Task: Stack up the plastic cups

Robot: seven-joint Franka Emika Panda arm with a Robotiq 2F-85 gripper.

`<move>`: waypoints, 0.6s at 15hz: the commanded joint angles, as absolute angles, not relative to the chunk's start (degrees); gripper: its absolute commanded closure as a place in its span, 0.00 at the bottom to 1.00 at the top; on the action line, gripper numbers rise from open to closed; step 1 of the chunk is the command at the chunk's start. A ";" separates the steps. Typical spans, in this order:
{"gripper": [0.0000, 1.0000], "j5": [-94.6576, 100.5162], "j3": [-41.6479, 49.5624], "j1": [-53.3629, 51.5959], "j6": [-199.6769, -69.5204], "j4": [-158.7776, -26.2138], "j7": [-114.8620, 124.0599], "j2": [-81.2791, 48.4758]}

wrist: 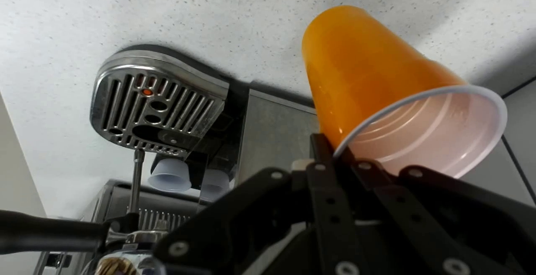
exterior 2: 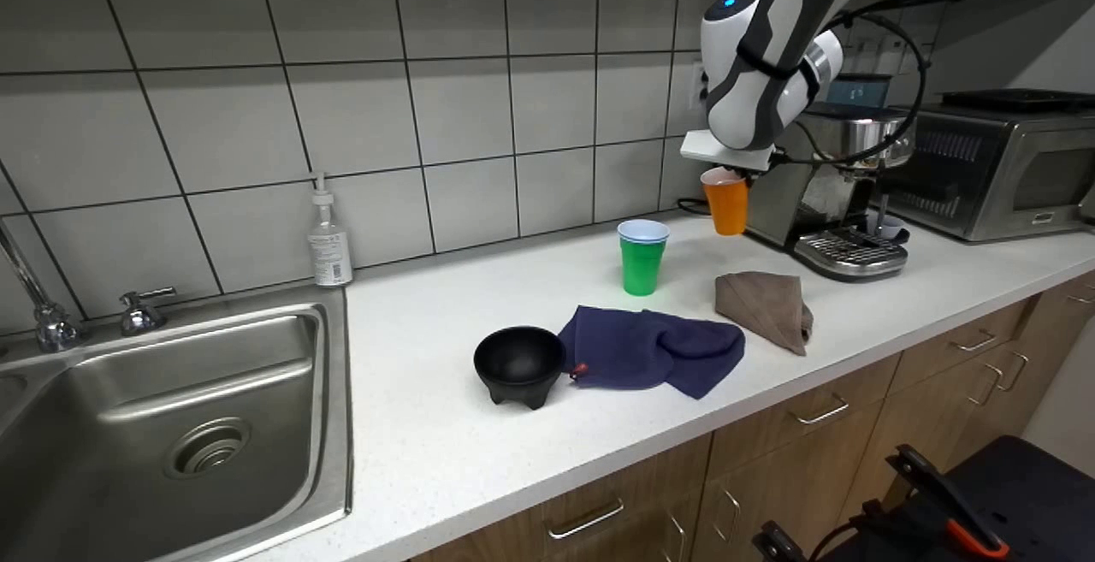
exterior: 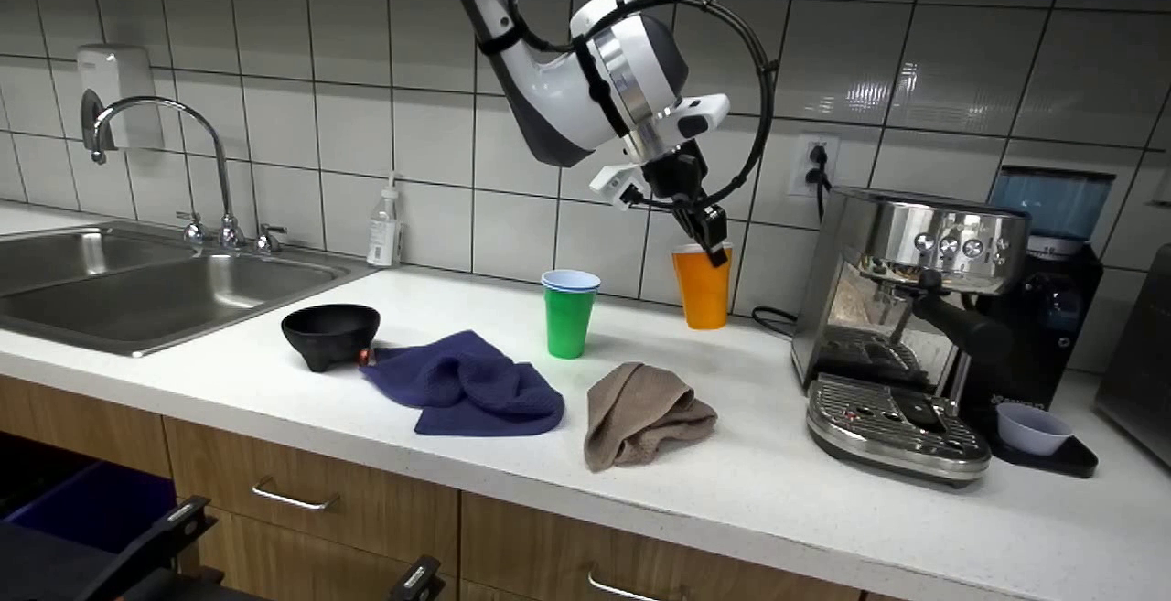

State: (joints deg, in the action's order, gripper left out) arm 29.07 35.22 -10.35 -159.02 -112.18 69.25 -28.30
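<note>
The orange cup (exterior: 703, 299) is held by its rim and side wall in my gripper (exterior: 715, 256), behind and beside the green cup, toward the coffee machine. It also shows in an exterior view (exterior 2: 727, 207), where it appears lifted above the counter, slightly tilted. In the wrist view the fingers (wrist: 333, 147) pinch the wall of the orange cup (wrist: 360, 65), one inside and one outside; its inside is empty. The green cup (exterior: 568, 325) stands upright on the counter. The blue cup (exterior: 571, 280) appears nested in it; only its pale-blue rim shows above the green.
A purple towel (exterior: 471, 386) and a brown towel (exterior: 640, 413) lie in front of the green cup. A black bowl (exterior: 331, 331) stands toward the sink (exterior: 256, 295). The coffee machine (exterior: 901, 308) stands near the orange cup. A soap bottle (exterior: 385, 226) stands against the tiled wall.
</note>
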 commanded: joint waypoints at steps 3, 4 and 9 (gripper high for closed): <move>0.99 33.33 38.55 -14.12 -162.27 -118.38 72.05 -22.43; 0.99 33.71 38.74 -14.50 -162.50 -118.91 72.05 -21.71; 0.99 33.96 39.48 -15.90 -164.33 -121.16 71.75 -19.25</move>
State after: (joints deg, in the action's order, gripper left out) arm 31.94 37.92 -14.03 -162.64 -118.07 70.11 -22.60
